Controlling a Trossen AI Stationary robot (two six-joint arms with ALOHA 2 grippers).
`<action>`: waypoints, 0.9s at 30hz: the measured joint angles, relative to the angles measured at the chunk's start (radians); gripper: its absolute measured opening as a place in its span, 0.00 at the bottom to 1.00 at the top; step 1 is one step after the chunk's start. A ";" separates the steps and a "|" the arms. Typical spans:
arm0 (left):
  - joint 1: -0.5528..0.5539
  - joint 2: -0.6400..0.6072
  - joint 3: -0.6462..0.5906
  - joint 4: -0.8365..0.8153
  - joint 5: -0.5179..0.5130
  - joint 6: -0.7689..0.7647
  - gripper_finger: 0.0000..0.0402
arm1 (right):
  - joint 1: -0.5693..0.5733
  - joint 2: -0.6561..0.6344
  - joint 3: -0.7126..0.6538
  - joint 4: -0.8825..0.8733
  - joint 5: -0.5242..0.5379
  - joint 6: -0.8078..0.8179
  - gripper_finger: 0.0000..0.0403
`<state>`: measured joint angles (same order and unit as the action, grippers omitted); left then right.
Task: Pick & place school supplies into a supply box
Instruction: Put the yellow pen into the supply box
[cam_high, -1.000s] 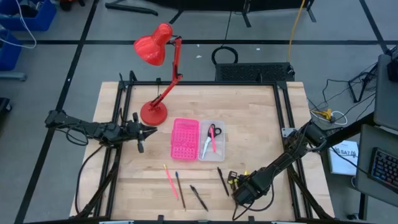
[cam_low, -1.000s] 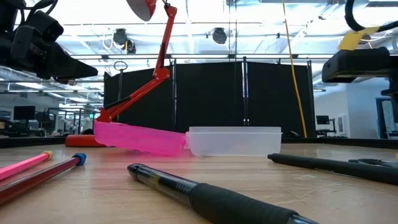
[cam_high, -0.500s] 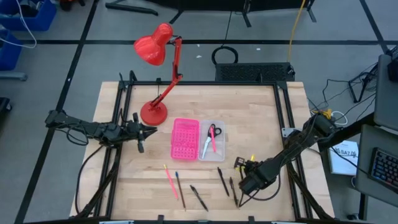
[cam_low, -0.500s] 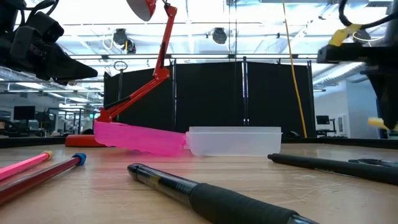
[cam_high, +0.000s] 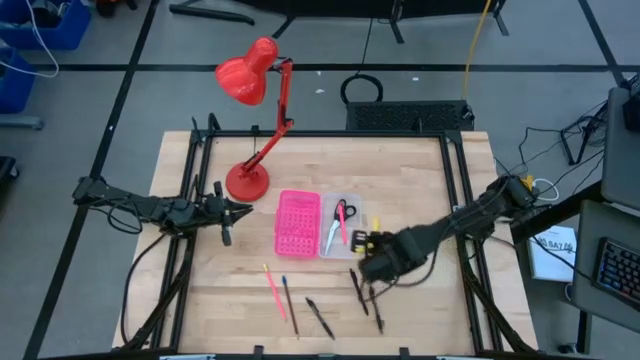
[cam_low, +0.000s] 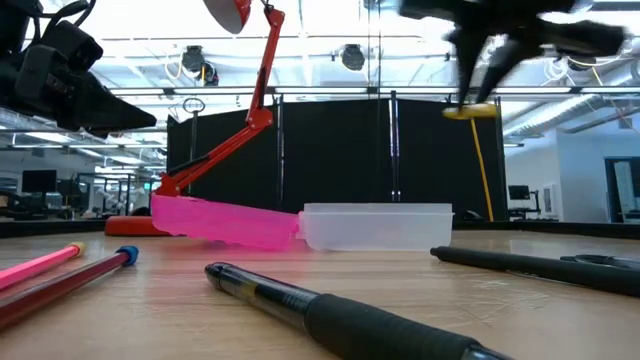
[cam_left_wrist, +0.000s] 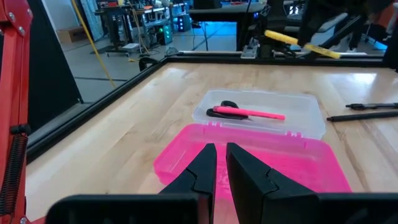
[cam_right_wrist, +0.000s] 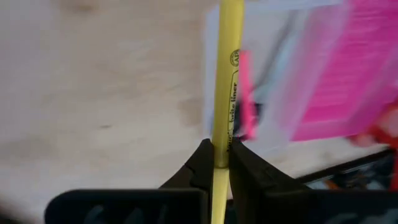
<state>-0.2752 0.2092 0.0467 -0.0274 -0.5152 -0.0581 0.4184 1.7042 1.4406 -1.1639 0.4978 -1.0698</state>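
The clear supply box (cam_high: 341, 226) sits mid-table and holds black-handled scissors (cam_left_wrist: 222, 108) and a pink pen (cam_left_wrist: 255, 114). My right gripper (cam_high: 372, 246) hovers at the box's near right corner, shut on a yellow pen (cam_right_wrist: 229, 74). That pen also shows in the low view (cam_low: 470, 112) and the left wrist view (cam_left_wrist: 303, 45). On the wood near the front edge lie a pink pencil (cam_high: 272, 290), a dark red one with a blue end (cam_high: 288, 298) and three dark pens (cam_high: 357, 290). My left gripper (cam_high: 240, 208) waits, slightly open, left of the pink tray. My right gripper pinches the yellow pen's shaft (cam_right_wrist: 219, 149) between its two fingers (cam_right_wrist: 202, 163). The fingers lie across the pen, which sticks out on both sides of them, its longer part running forward. The pen is lifted clear of the table, above the box's edge.
The pink perforated tray (cam_high: 298, 222) lies against the box's left side. The red desk lamp (cam_high: 250, 130) stands at the table's far left, its base (cam_high: 246, 182) near my left gripper. Bare wood lies right of the box and toward the far edge.
My right gripper has carried the yellow pen from the near right part of the table up and toward the far left, to the clear box's near right corner. The pen has been lifted clear of the table.
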 joint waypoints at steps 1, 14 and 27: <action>0.000 0.000 0.000 0.000 0.000 0.001 0.12 | -0.019 0.000 0.002 0.026 0.000 -0.048 0.05; 0.000 0.000 0.000 -0.006 0.000 0.002 0.12 | -0.229 0.064 0.002 0.384 -0.170 -0.507 0.05; 0.000 0.000 0.000 -0.007 0.000 0.054 0.12 | -0.347 0.206 0.002 0.514 -0.394 -0.404 0.05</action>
<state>-0.2752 0.2092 0.0467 -0.0341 -0.5156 -0.0045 0.0711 1.9105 1.4425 -0.6503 0.1036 -1.4734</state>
